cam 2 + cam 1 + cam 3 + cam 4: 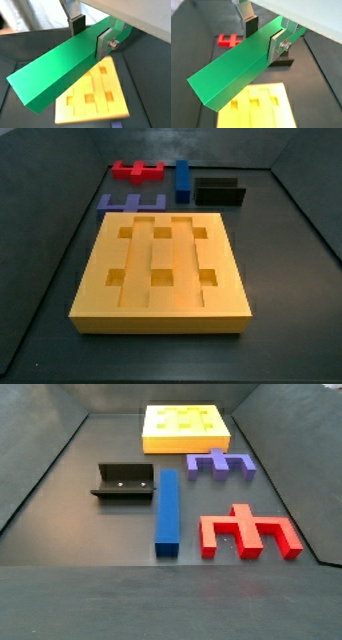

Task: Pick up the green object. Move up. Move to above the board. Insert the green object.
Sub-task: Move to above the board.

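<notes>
Wrist views both showed pincer [90, 31] clamped across green object [57, 72] near its middle, silver fingers [103, 44] on its long sides. Held bar high above board [93, 95], long axis running out both ways from pincer, one end over board's edge. Neither seen in side views. Judged: lowering onto groove next.

Side views face oppositely across the board [160, 263]; wrist views hug the end effector [264, 32].
</notes>
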Motion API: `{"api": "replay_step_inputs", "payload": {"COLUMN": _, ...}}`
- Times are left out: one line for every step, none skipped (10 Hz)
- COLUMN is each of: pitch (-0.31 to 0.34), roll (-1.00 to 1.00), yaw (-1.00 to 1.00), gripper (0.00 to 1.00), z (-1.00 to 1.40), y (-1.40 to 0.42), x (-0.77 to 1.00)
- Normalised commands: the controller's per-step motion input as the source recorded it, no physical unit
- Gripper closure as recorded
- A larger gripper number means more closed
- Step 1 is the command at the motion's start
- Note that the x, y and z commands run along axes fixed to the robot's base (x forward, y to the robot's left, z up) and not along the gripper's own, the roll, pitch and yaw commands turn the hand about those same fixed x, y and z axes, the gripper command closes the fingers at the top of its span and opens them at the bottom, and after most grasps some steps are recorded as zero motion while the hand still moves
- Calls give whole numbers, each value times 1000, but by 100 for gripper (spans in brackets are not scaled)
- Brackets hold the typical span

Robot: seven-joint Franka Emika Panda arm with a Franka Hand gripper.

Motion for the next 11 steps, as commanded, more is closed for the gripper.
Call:
{"api": "replay_step_inputs", "payload": {"pitch": 138, "roll": 26, "yaw": 1000, "gripper": 100, "z": 44, "y": -178, "x": 140}}
{"api": "replay_step_inputs", "payload": {"pitch": 136, "roll": 22, "yaw": 1000, "gripper": 100, "z": 25, "y": -15, "x": 45}}
{"api": "replay_step_inputs", "payload": {"pitch": 130, "roll": 17, "yaw": 1000, "gripper": 100, "z": 23, "y": -3, "x": 11}}
{"api": "replay_step_inputs", "payload": {"pitch": 135, "roll": 19, "yaw": 1000, "gripper": 100, "z": 22, "y": -25, "x": 17}}
{"api": "replay_step_inputs", "payload": {"pitch": 151, "roll": 20, "yaw": 1000, "gripper": 100, "z": 27, "y": -19, "x": 33}}
{"api": "replay_step_inputs", "payload": {"pitch": 170, "roll": 23, "yaw": 1000, "gripper": 100, "z": 29, "y": -20, "x": 40}}
{"api": "replay_step_inputs", "payload": {"pitch": 194, "roll": 28, "yaw": 1000, "gripper": 100, "z": 31, "y": -20, "x": 48}}
{"api": "replay_step_inputs", "payload": {"pitch": 240, "roll": 38, "yaw": 1000, "gripper": 100, "z": 31, "y": -21, "x": 58}}
{"api": "replay_step_inputs", "payload": {"pitch": 246, "roll": 44, "yaw": 842, "gripper": 100, "z": 30, "y": -23, "x": 68}}
{"api": "replay_step_inputs", "payload": {"pitch": 220, "roll": 45, "yaw": 577, "gripper": 100, "z": 25, "y": -23, "x": 76}}
{"api": "replay_step_inputs", "payload": {"pitch": 197, "roll": 45, "yaw": 367, "gripper": 100, "z": 30, "y": -24, "x": 77}}
